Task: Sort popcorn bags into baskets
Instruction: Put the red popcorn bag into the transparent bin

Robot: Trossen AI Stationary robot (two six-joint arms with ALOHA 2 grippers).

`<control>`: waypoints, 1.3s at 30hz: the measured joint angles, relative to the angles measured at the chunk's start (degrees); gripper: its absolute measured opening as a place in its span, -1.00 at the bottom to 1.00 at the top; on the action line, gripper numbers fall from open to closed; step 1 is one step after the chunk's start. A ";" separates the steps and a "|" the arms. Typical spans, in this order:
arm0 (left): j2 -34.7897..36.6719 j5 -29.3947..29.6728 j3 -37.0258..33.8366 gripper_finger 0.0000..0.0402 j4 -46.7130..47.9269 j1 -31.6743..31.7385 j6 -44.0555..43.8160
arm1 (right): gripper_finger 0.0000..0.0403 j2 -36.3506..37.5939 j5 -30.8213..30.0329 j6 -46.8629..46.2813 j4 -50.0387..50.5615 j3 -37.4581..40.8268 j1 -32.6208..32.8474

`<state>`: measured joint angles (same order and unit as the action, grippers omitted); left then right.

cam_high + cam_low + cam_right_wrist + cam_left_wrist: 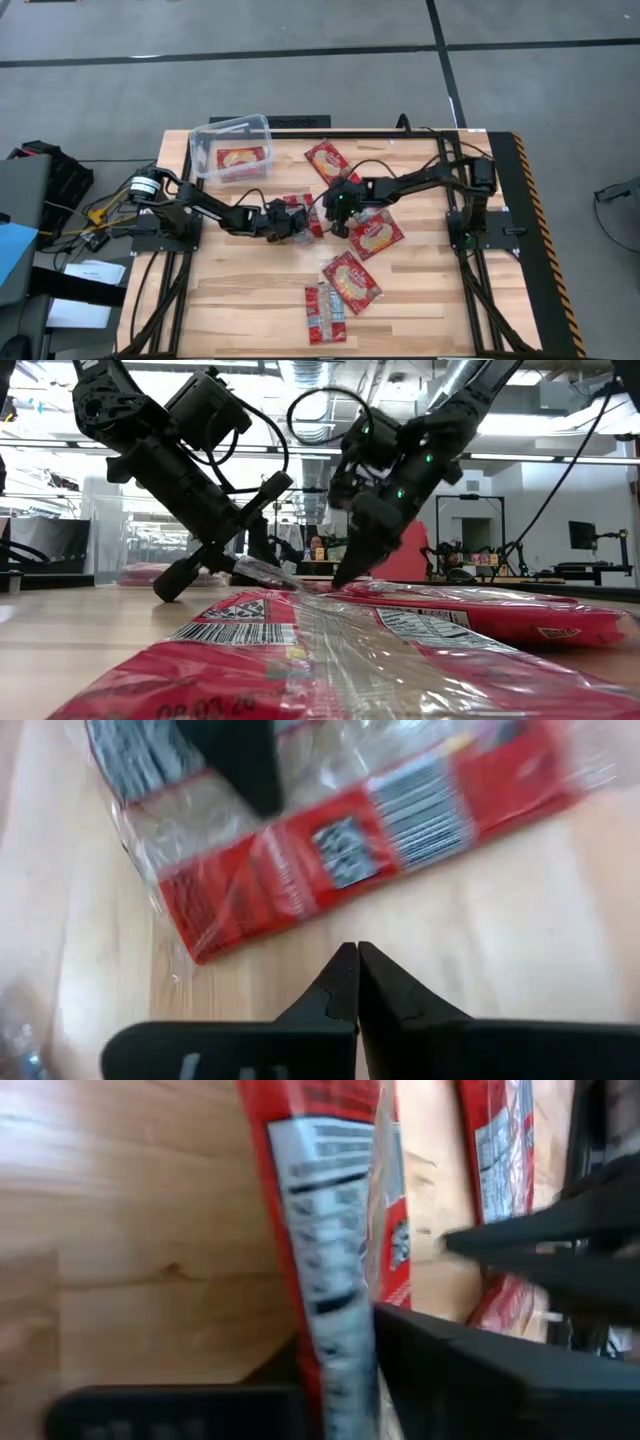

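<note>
One popcorn bag [241,158] lies inside the clear basket [205,135] at the counter's [240,290] far left corner; the other bags are outside it, unsorted. The left pincer [303,225] grips the centre bag [297,207] edge-on at mid-counter. Just beside it the right pincer [357,952], fingertips together and empty, hovers by that bag.

Wooden table [240,290] carries popcorn bags [350,281] and tub [232,148].
</note>
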<state>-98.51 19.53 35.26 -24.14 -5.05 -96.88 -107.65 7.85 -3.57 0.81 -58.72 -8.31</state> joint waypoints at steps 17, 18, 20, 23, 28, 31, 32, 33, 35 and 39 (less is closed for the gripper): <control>13.39 -12.57 12.29 -0.98 14.90 0.04 11.45 | -0.91 22.06 -0.65 4.16 10.97 -0.07 -6.85; 14.78 -11.25 13.73 -0.98 18.58 0.28 12.24 | -0.92 22.83 -0.68 4.18 10.94 -0.16 -7.25; 17.21 -6.49 16.41 -0.98 25.19 0.74 13.00 | -0.92 24.99 -0.86 4.27 13.46 -0.03 -8.28; 21.80 6.41 20.31 -0.97 34.39 1.22 12.47 | -0.88 27.59 -0.92 4.23 14.54 -0.18 -9.43; 28.64 33.11 22.61 -0.97 42.29 1.56 9.15 | -0.83 29.93 -3.41 4.13 15.58 -0.13 -10.28; 32.04 43.00 22.64 -0.97 44.13 3.41 8.15 | -0.85 29.90 -3.86 4.07 15.67 -0.12 -10.28; 32.95 44.82 22.70 -0.97 45.14 4.47 7.73 | -0.86 29.64 -3.87 4.09 15.44 -0.11 -10.28; 33.66 45.94 22.72 -0.97 46.32 5.52 7.08 | -0.88 29.26 -3.86 4.09 15.24 -0.13 -10.14; 34.60 47.82 22.72 -0.96 49.55 8.05 5.86 | -0.91 28.28 -3.86 4.07 15.59 -0.11 -9.62; 35.36 46.41 22.72 -0.97 55.53 14.42 7.41 | -0.92 26.43 -3.84 4.07 15.49 -0.09 -8.51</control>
<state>-63.15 65.94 57.98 31.39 9.37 -89.46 -81.21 4.01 0.49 16.30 -58.81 -16.82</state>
